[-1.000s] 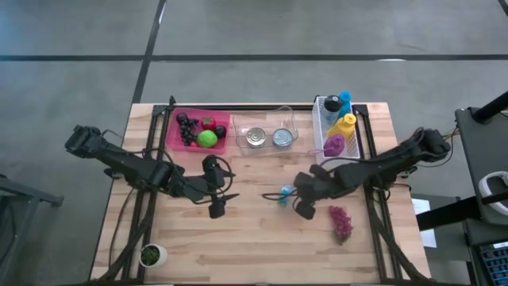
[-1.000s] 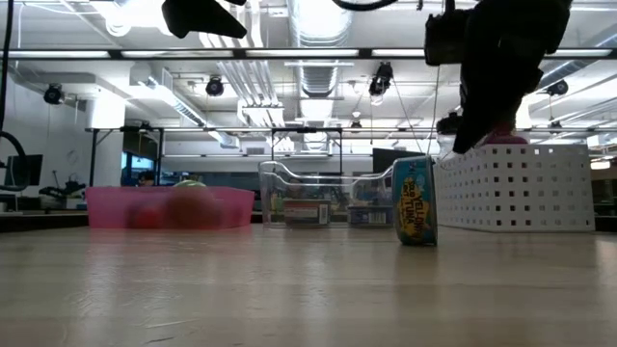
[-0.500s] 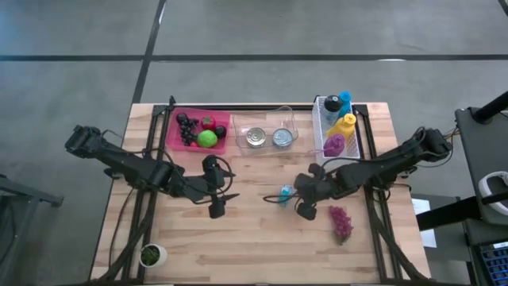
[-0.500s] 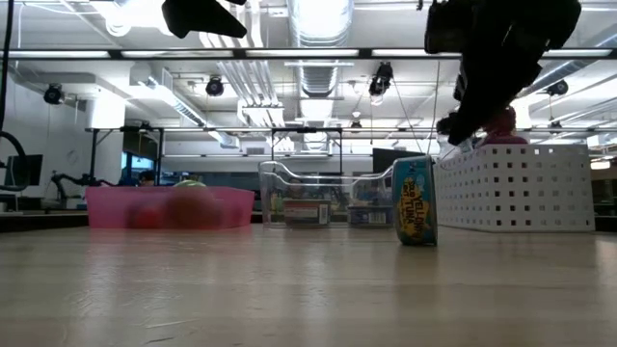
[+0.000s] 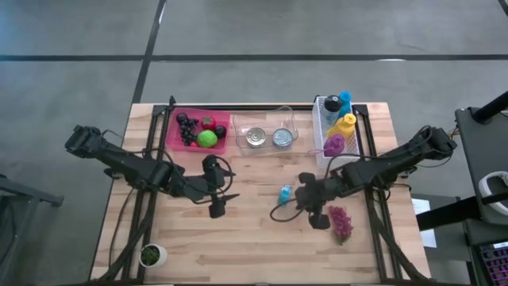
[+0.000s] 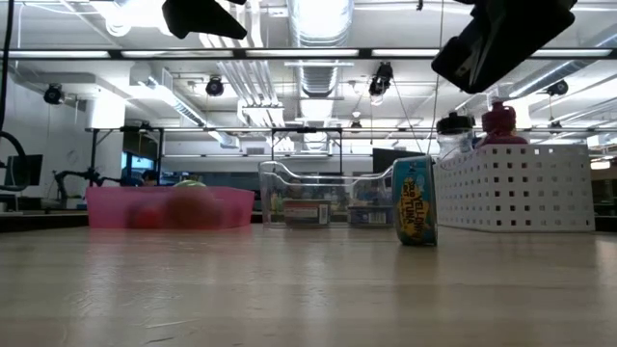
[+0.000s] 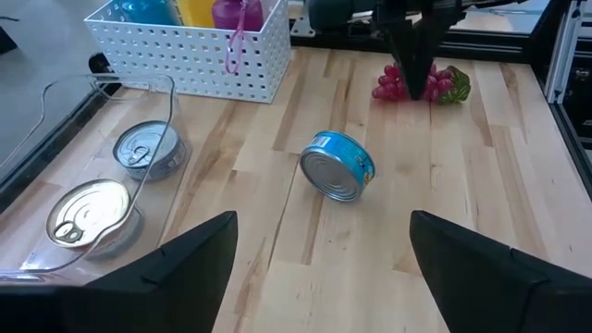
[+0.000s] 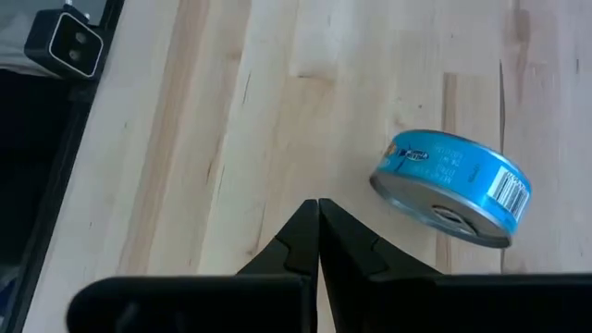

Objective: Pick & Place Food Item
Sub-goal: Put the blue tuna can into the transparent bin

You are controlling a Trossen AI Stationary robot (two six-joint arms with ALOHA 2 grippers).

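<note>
sorting the scene by part:
blue can: on its edge on the bare wood at mid-table, touched by neither arm, so it looks like the item to move.
left gripper: fingers spread wide, aimed at the can from its left, likely lined up to take it.
right gripper: fingers pressed together, empty, beside the purple grapes.
clear bin: holds two cans already, a probable home for this one.

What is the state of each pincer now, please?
Left pincer: open, holding nothing, above the bare table.
Right pincer: closed, holding nothing, beside the blue can.
</note>
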